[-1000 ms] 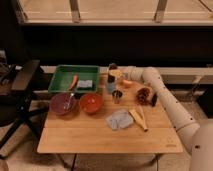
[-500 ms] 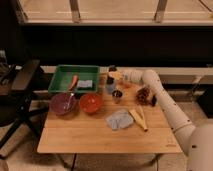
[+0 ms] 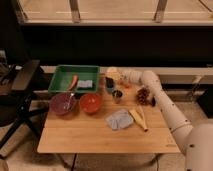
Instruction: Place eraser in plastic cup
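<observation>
The pale bluish plastic cup [image 3: 109,88] stands at the back middle of the wooden table [image 3: 85,135]. A dark oblong shape, which looks like the black eraser [image 3: 109,80], sits at the cup's mouth and sticks up out of it. My gripper [image 3: 119,76] is at the end of the white arm [image 3: 160,100], just right of and behind the cup, close to the eraser's top. I cannot tell whether it touches the eraser. My gripper's open cream-white fingers are right behind the plastic cup, and a small metal cup [image 3: 117,96] is in front.
A green tray [image 3: 60,82] with a red item and a blue sponge is at the back left. A purple bowl [image 3: 62,103] and a red bowl [image 3: 91,103] are in front of it. A grey cloth [image 3: 120,120], a yellowish tool [image 3: 138,119] and a pine cone [image 3: 143,95] lie to the right. A black chair [image 3: 20,95] is at the left.
The arm's end has shifted slightly and come lower by the cups. The dark shape now sits lower, at the plastic cup's mouth.
</observation>
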`<state>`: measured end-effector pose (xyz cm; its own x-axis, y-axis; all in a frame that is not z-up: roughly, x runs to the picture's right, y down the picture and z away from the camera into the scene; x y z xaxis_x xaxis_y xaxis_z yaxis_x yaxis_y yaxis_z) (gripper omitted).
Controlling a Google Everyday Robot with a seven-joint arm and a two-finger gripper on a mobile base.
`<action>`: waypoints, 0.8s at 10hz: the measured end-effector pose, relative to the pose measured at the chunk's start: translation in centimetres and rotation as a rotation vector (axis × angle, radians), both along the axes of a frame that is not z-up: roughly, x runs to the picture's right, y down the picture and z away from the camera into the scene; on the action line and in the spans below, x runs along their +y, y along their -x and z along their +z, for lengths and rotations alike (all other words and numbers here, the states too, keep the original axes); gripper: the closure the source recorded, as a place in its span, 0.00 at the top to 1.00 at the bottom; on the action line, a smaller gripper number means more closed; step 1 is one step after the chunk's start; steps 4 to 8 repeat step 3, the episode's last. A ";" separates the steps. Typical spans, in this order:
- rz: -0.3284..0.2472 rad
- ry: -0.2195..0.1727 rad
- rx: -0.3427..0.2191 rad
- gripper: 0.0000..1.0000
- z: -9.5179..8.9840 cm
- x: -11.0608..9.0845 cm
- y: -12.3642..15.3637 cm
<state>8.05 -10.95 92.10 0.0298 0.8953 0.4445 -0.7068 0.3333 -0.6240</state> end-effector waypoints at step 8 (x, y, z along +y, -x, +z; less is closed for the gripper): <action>0.008 -0.009 0.007 0.75 -0.1 -0.2 -0.5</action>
